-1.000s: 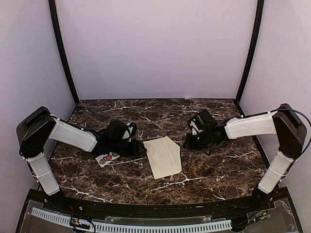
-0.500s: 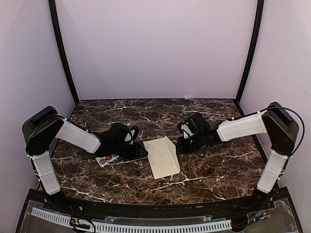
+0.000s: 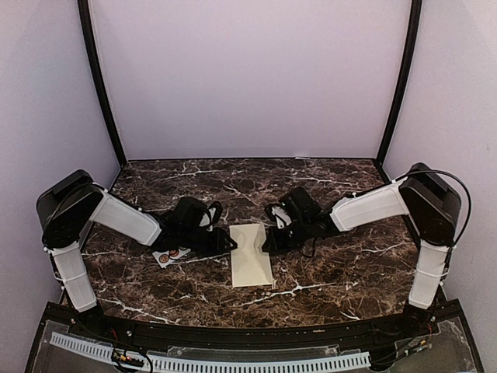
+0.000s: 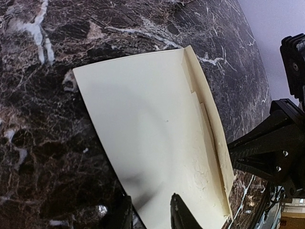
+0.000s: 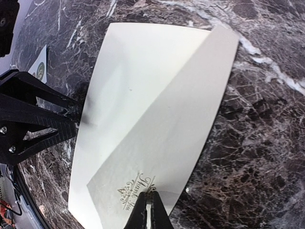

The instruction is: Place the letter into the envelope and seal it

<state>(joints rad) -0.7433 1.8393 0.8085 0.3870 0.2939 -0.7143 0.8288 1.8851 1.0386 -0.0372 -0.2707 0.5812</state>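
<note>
The envelope [image 3: 251,255] lies at the middle of the table [image 3: 353,268]. Its flap [image 5: 162,119] is folded partway over the body, raised and not pressed flat. No letter shows, so it is probably inside. The right gripper [image 5: 147,215] is shut and pushes the flap's outer side near the fold. The left gripper [image 4: 150,217], jaws slightly apart, pins the edge facing the table's left side. Creasing and sealing are left, likely with the sticker strip [image 3: 172,253] farther left.
</note>
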